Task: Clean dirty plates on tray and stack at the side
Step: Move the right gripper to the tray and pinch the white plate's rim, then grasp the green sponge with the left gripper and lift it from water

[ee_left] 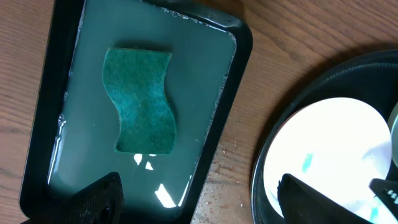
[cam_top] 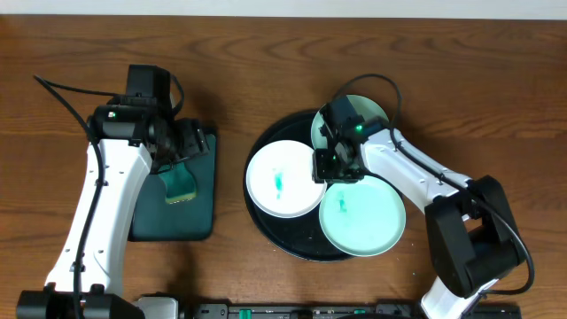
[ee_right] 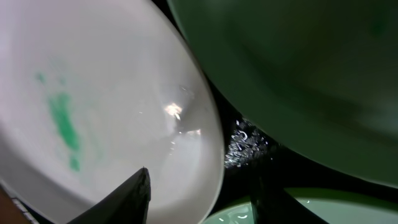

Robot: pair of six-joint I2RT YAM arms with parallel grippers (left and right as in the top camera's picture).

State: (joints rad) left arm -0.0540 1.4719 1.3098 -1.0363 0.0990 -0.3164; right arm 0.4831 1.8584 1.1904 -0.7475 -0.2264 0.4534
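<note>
The round black tray (cam_top: 263, 229) holds three plates. The white plate (cam_top: 279, 180) with a teal smear lies at its left, one mint plate (cam_top: 361, 215) with a smear at the front right, and another mint plate (cam_top: 365, 112) at the back, partly under my right arm. My right gripper (cam_top: 330, 166) is low over the white plate's right rim. In the right wrist view its jaws (ee_right: 202, 199) straddle that rim (ee_right: 214, 155), apart, one finger (ee_right: 127, 199) over the plate. My left gripper (cam_top: 182, 146) hangs open above the sponge (ee_left: 142, 102), holding nothing.
A dark-green rectangular tray (cam_top: 190, 221) with shallow water holds the green sponge (cam_top: 180, 183), left of the black tray. Bare wood lies between the two trays. The black tray's wet floor (ee_right: 249, 140) shows between the plates.
</note>
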